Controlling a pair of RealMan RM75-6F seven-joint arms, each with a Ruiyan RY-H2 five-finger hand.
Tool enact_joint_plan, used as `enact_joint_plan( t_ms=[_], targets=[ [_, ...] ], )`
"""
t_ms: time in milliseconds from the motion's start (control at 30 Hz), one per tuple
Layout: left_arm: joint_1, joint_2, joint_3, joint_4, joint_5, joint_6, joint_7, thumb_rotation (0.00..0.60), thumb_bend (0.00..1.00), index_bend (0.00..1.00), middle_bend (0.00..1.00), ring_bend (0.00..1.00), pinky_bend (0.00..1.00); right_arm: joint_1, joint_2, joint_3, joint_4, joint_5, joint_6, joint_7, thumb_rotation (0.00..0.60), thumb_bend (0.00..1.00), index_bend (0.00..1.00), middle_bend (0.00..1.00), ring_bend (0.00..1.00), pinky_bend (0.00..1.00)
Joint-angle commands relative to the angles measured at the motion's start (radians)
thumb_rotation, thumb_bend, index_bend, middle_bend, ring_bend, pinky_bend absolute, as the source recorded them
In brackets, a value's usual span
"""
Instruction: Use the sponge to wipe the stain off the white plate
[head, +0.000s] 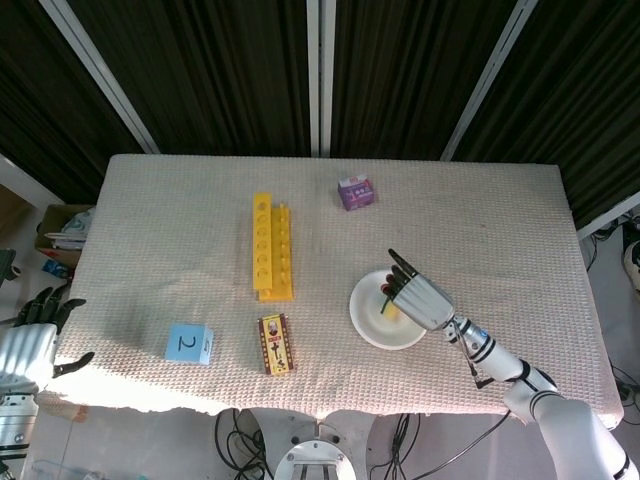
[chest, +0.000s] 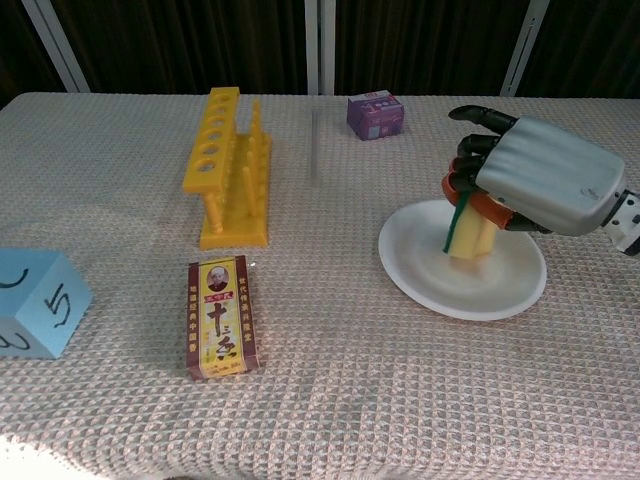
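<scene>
Chest view: right hand (chest: 535, 185) presses sponge (chest: 468, 232) onto plate (chest: 430, 283).

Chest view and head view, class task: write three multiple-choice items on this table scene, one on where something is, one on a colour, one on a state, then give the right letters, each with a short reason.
1. Where is the sponge?
A. beside the blue cube
B. over the white plate
C. on the yellow rack

2. What colour is the small box at the far side of the table?
A. purple
B. orange
C. black

3. What is the right hand doing?
A. resting open on the cloth
B. gripping the sponge
C. holding the cube

Answers:
B, the sponge stands on the plate.
A, the small box is purple.
B, the right hand has its fingers wrapped round the sponge.
</scene>
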Motion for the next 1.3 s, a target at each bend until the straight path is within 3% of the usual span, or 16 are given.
enact_joint_plan(
  t_ms=[33, 267, 600, 900, 1300],
  targets=[
    [0.002, -0.001, 0.0, 0.004, -0.002, 0.002, -0.004, 0.6, 0.09, 0.23, 0.07, 0.05, 0.14, 0.027, -0.017, 0.009, -0.007, 0.003, -0.017, -0.005, 0.6, 0.56, 0.83, 0.57, 0.35, 0.1],
    [0.005, -0.005, 0.001, 0.016, -0.002, 0.005, -0.014, 0.6, 0.09, 0.23, 0.07, 0.05, 0.15, 0.047, -0.047, 0.021, -0.023, 0.007, 0.01, 0.01, 0.6, 0.56, 0.83, 0.58, 0.35, 0.1],
    [0.001, -0.008, 0.002, 0.009, 0.008, 0.005, -0.007, 0.6, 0.09, 0.23, 0.07, 0.05, 0.15, -0.025, -0.043, 0.033, -0.097, 0.051, 0.081, 0.147, 0.6, 0.56, 0.85, 0.6, 0.38, 0.1],
    [0.0, -0.003, 0.005, -0.006, 0.013, 0.006, 0.007, 0.6, 0.09, 0.23, 0.07, 0.05, 0.14, -0.078, -0.069, 0.076, -0.15, 0.174, -0.066, 0.347, 0.6, 0.56, 0.85, 0.61, 0.38, 0.1],
    [-0.005, 0.0, 0.0, -0.01, 0.006, -0.002, 0.01, 0.6, 0.09, 0.23, 0.07, 0.05, 0.15, -0.106, -0.076, 0.095, -0.039, 0.222, -0.138, 0.438, 0.6, 0.58, 0.87, 0.63, 0.38, 0.1]
  ],
)
